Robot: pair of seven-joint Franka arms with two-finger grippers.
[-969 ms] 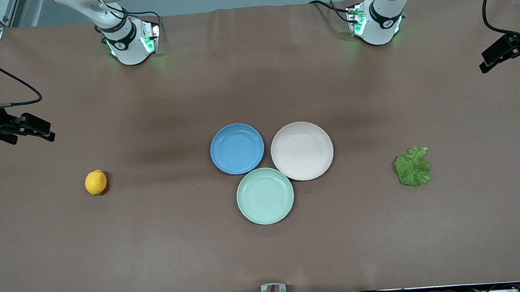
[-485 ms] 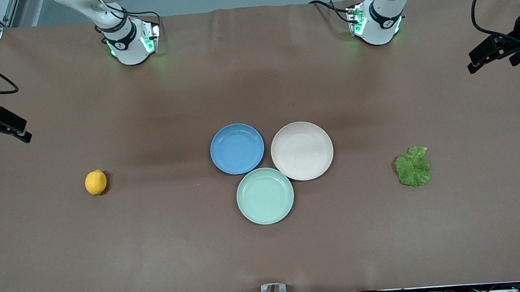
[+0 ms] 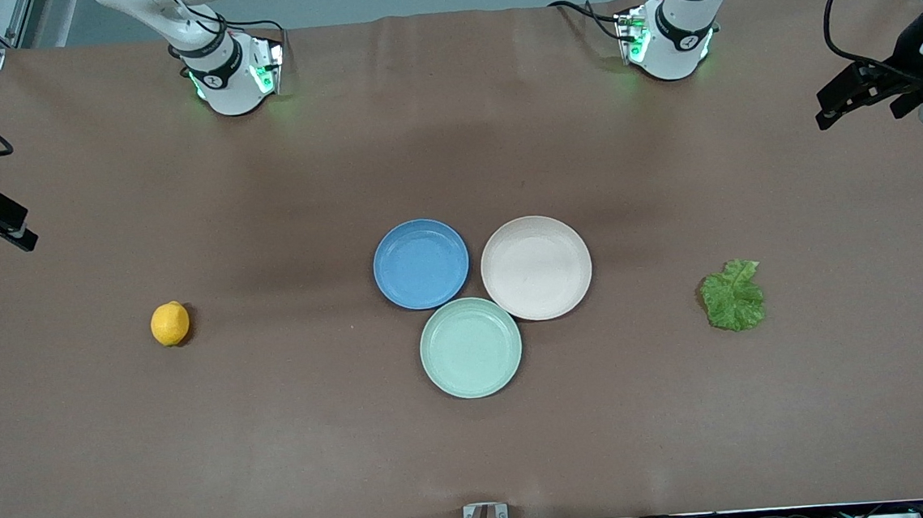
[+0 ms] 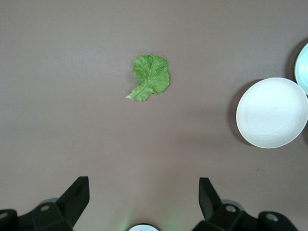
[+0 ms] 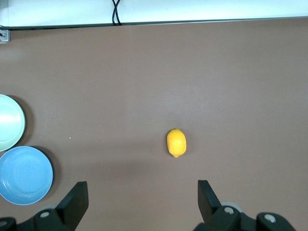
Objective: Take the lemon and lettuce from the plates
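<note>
Lemon (image 3: 169, 323) and lettuce (image 3: 733, 297) lie on the table (image 3: 279, 434) at opposite ends, plates (image 3: 421, 263) bare between; both grippers, left (image 4: 144, 197) and right (image 5: 143, 195), hover with jaws wide.

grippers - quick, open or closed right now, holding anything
Left gripper: open, holding nothing, up over the table's end near the lettuce.
Right gripper: open, holding nothing, up over the table's end near the lemon.

Even overhead light, bright and sharp in all views. Soft short shadows beside the lemon (image 3: 169, 323) and plates (image 3: 421, 263). No glare.
</note>
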